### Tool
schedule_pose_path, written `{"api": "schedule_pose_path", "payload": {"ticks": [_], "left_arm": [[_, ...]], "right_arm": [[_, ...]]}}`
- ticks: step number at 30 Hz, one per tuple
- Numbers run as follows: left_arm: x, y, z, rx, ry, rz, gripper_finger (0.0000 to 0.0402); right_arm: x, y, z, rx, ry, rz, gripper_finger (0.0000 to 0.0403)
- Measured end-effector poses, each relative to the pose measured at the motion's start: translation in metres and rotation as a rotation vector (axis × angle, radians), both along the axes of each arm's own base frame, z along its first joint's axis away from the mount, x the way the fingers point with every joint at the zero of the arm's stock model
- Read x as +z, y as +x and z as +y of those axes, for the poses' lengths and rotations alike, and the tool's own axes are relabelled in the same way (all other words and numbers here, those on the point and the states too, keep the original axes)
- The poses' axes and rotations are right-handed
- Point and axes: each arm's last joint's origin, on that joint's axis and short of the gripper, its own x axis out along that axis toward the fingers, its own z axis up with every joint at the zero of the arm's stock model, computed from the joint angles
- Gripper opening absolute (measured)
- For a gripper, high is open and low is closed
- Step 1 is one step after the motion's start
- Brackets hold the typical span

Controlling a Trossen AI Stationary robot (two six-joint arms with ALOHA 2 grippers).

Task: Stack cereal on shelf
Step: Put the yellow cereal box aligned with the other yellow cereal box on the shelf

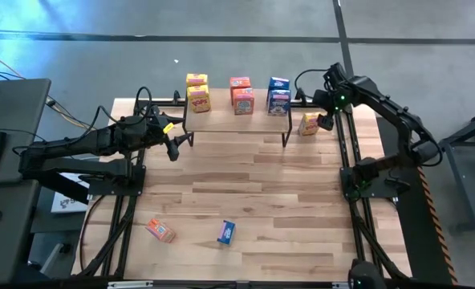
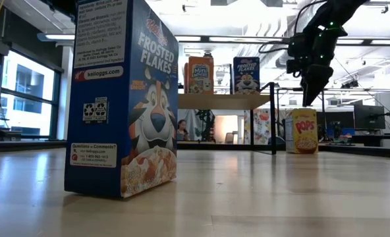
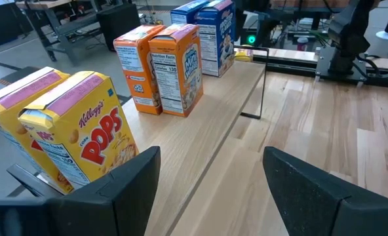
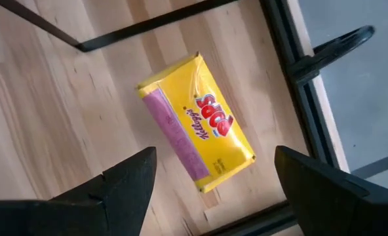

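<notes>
The shelf (image 1: 237,120) stands at the table's far side and carries two yellow (image 1: 198,98), two orange-red (image 1: 242,99) and two blue cereal boxes (image 1: 278,101), upright in pairs. Another yellow box (image 4: 197,124) stands on its bottom on the table, right of the shelf (image 2: 224,101). My right gripper (image 4: 213,190) hangs open above it, pointing steeply down, clear of the box (image 2: 304,130). My left gripper (image 3: 210,190) is open at the shelf's left end, near the yellow boxes (image 3: 82,137) and touching nothing.
Near the table's front edge an orange-red box (image 1: 160,231) lies flat and a blue box (image 1: 226,232) stands, filling the low view's left (image 2: 122,99). Black frame rails (image 1: 346,152) run along the table's right side, close to the yellow box.
</notes>
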Motion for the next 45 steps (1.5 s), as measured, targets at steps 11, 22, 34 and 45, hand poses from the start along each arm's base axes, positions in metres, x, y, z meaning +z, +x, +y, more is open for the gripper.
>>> {"api": "schedule_pose_path", "payload": {"ticks": [11, 22, 34, 45], "left_arm": [[0.000, 0.000, 0.000, 0.000, 0.000, 0.000, 0.0262], [0.000, 0.000, 0.000, 0.000, 0.000, 0.000, 0.0262], [0.000, 0.000, 0.000, 0.000, 0.000, 0.000, 0.0262], [0.000, 0.000, 0.000, 0.000, 0.000, 0.000, 0.0262]], "right_arm": [[-0.016, 0.005, -0.010, 0.009, 0.052, 0.029, 0.0303], [-0.024, 0.008, -0.014, -0.009, 0.085, 0.042, 0.0300], [-0.026, 0.008, -0.015, -0.042, 0.107, 0.037, 0.0232], [-0.026, 0.007, -0.013, -0.072, 0.134, 0.043, 0.0194]]}}
